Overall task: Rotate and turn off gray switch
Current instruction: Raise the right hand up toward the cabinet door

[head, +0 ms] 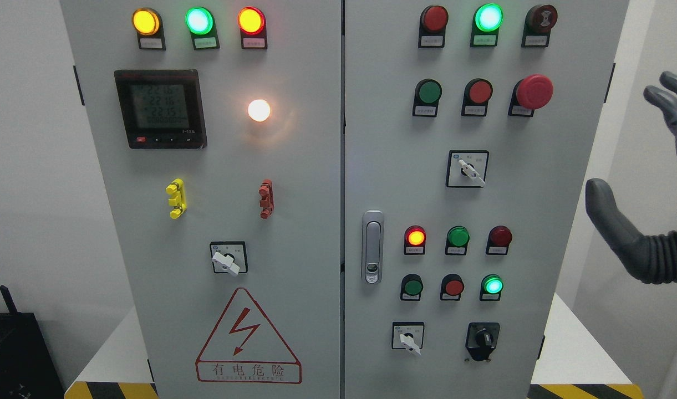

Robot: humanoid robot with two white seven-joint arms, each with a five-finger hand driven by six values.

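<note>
Grey two-door control cabinet (294,194) on a white table (571,354) against pale walls.
Three pale rotary switches, handles pointing lower right: left door (227,260), upper right door (470,170), lower right door (409,339), plus a black selector (482,339); right hand (654,183) at far right, fingers spread, gripping nothing, well apart from every switch.

Plain white walls (28,194); hazard-striped floor edge (111,390); dark object, perhaps a case (16,354), lower left
</note>
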